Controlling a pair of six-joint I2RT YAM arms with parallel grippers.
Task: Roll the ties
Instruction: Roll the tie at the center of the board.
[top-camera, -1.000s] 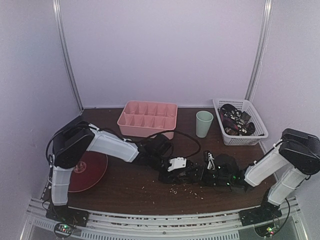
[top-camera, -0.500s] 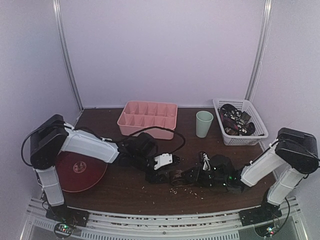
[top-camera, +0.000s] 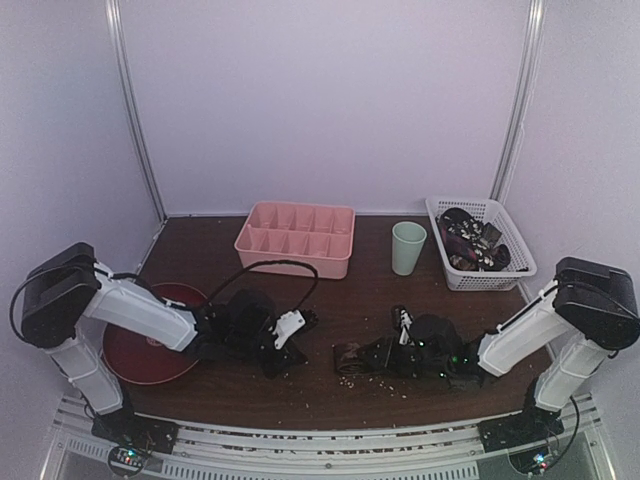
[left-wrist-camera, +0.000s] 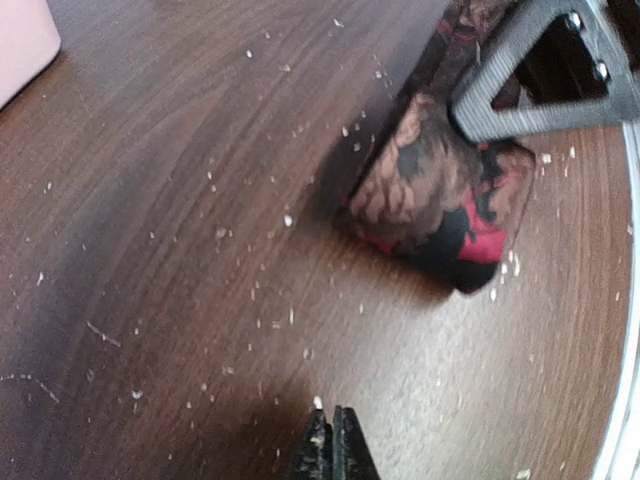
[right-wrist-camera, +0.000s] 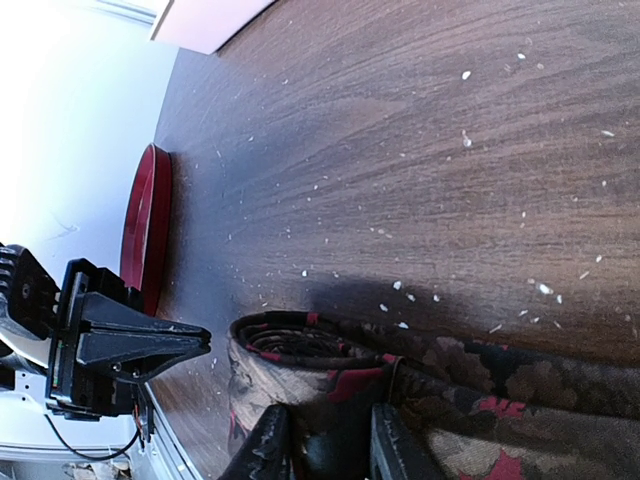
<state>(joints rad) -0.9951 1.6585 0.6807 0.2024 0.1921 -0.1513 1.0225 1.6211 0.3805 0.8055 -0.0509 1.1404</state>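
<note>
**Near edge, centre.** The right gripper has its jaws clenched on the partly rolled tie, a dark brown fabric patterned in red and black. The coil lies on its side on the worktop. The unrolled length runs back between the jaws towards the right arm.

**Left of the coil, near it but apart.** The left gripper has its jaws pressed together on nothing, the tips close to the wood. Pale specks lie scattered around the coil.

**Far left.** A red plate lies flat, partly beneath the left arm.

**Far side, left to right.** A pink tray divided into compartments, a green cup standing upright, and a white basket holding other ties in a loose heap.
</note>
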